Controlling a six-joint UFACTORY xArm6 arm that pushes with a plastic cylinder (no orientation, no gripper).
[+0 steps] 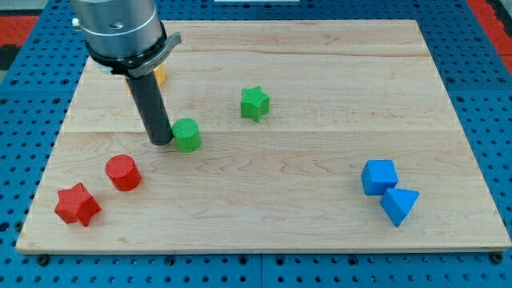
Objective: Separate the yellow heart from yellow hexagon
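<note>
My tip (162, 141) rests on the wooden board (320, 200), just left of a green cylinder (187, 134) and almost touching it. A small piece of a yellow block (161, 75) shows behind the rod at the view's upper left; its shape cannot be made out. The arm's body hides most of that corner, so I cannot tell the yellow heart from the yellow hexagon, nor see both.
A green star (254, 102) lies right of the rod. A red cylinder (123, 172) and a red star (77, 205) lie at the lower left. A blue cube (378, 176) and a blue triangular block (398, 205) touch at the lower right.
</note>
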